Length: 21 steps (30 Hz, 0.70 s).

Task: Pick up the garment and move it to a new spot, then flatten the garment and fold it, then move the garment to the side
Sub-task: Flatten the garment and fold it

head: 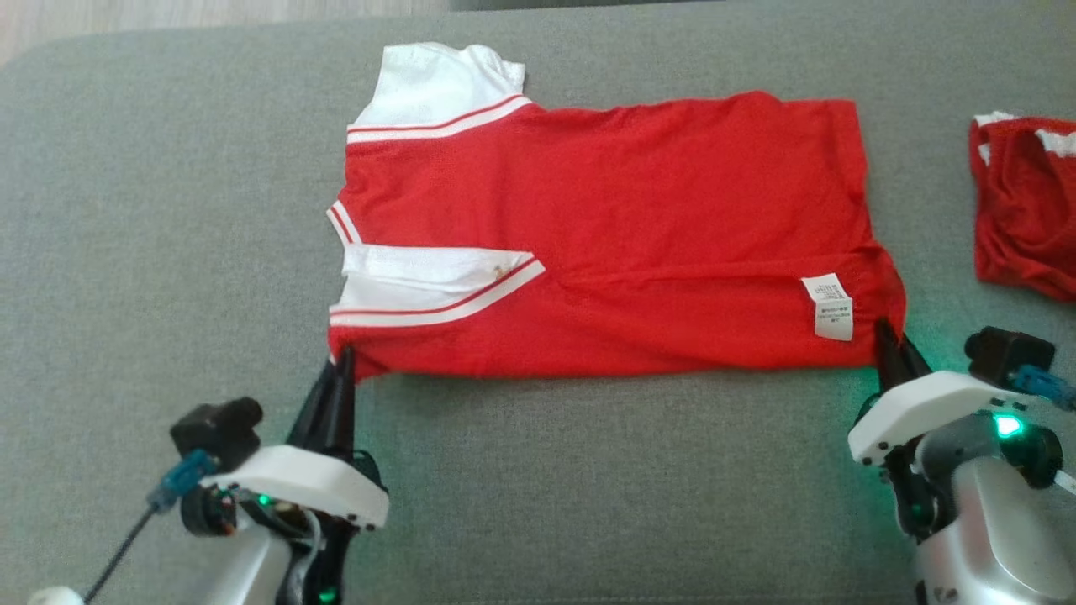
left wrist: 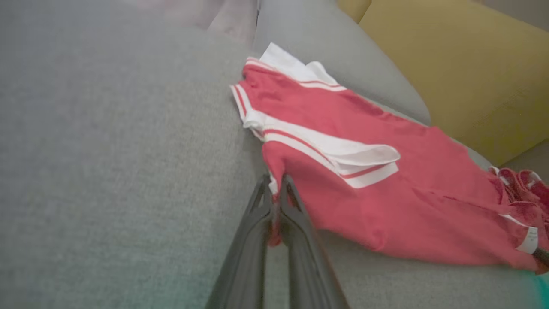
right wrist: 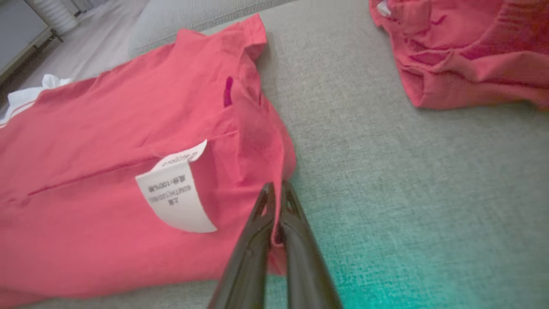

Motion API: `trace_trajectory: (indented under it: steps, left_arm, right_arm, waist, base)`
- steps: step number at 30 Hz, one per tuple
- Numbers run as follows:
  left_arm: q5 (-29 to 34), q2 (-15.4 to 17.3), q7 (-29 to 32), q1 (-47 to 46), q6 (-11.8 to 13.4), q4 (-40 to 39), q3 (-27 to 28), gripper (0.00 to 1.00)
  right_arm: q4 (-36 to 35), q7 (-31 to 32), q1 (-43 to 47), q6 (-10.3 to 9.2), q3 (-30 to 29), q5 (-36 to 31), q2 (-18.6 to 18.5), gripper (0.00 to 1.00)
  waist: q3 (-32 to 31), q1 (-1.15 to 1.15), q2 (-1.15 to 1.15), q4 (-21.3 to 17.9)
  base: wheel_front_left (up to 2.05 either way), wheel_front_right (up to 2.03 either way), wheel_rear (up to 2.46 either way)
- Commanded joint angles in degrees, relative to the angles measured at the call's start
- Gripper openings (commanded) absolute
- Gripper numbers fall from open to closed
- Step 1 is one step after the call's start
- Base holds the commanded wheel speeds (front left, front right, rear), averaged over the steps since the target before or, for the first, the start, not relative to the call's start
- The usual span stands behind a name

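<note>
Pinching both near corners of the red garment on the grey sofa seat

Spread mostly flat across the middle of the seat, collar and white-striped sleeves toward the robot's left, one sleeve folded over the red body, white care label near the right end. Gripped at the near left corner by the left gripper, closed tight with a fold of red cloth caught inside. Gripped likewise at the near right corner by the right gripper, pressed together on the hem just beside the label. Farther right, well apart, crumpled on the same seat: a second red piece
</note>
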Motion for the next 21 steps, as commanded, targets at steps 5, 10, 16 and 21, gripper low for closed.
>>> trace_trajectory:
  steps: [5, 10, 16, 21]
  left_arm:
    - [1.9, 5.5, 0.7, 0.5, 1.4, -10.5, 2.2, 0.0]
    - [2.0, 7.8, 3.0, 5.7, 3.1, -17.1, 2.1, 0.0]
    - [1.1, 8.3, 4.6, 13.2, 5.6, -20.4, 1.3, 0.0]
    - [0.7, 7.3, 3.9, 14.3, 5.7, -17.4, 0.7, 0.0]
  right_arm:
    - [-7.4, -0.2, 2.9, 0.37, 0.2, 2.4, -0.3, 0.0]
    - [-12.9, 1.5, 8.1, 0.37, 0.2, 4.0, -0.3, 0.0]
    - [-15.4, 2.9, 13.7, 0.37, -0.4, 6.1, -0.3, 0.0]
    - [-13.8, 2.1, 14.8, 0.37, -0.1, 7.0, -0.3, 0.63]
  waist:
    - [-2.5, 0.0, 0.0, -0.1]
    - [-3.2, 0.0, 0.0, -0.6]
    - [-3.0, 0.0, 0.0, -1.3]
    - [-3.2, 0.0, 0.0, -1.6]
  base:
    - [0.0, 0.0, 0.0]
    - [0.0, 0.0, 0.0]
    - [0.0, 0.0, 0.0]
    - [0.0, 0.0, 0.0]
